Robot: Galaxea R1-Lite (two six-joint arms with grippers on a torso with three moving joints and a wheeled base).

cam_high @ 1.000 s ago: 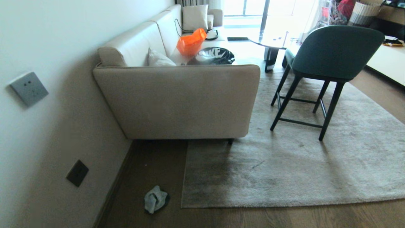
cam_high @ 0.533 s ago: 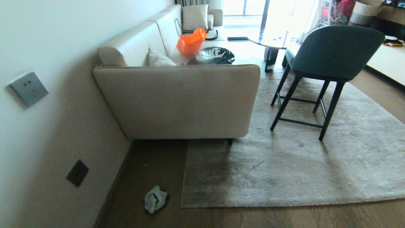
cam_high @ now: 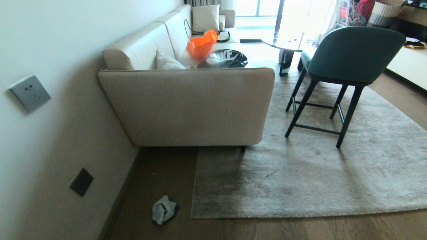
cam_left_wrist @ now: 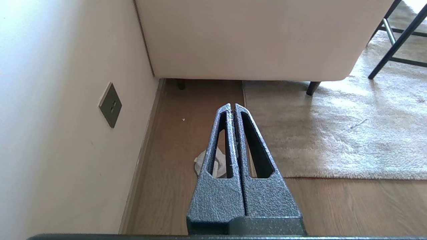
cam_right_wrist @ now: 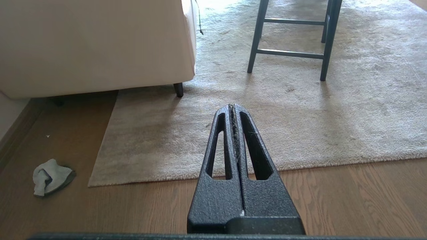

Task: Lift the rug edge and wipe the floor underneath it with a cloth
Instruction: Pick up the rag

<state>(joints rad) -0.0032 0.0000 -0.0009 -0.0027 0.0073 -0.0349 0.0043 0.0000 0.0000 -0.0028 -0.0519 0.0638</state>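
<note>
Here both tools, left (cam_left_wrist: 232,106) and right (cam_right_wrist: 232,106), are clenched empty; sofa leg (cam_right_wrist: 179,89) pinning rug (cam_high: 300,180) may resist lifting, cloth (cam_high: 163,209) unreached.

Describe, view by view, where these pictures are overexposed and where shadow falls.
Head view: the window at the far end is blown out white, and the sofa shades the rug just before it. Left wrist view: the wall glares white. Right wrist view: the rug's far part is washed out, and the chair casts soft leg shadows.
</note>
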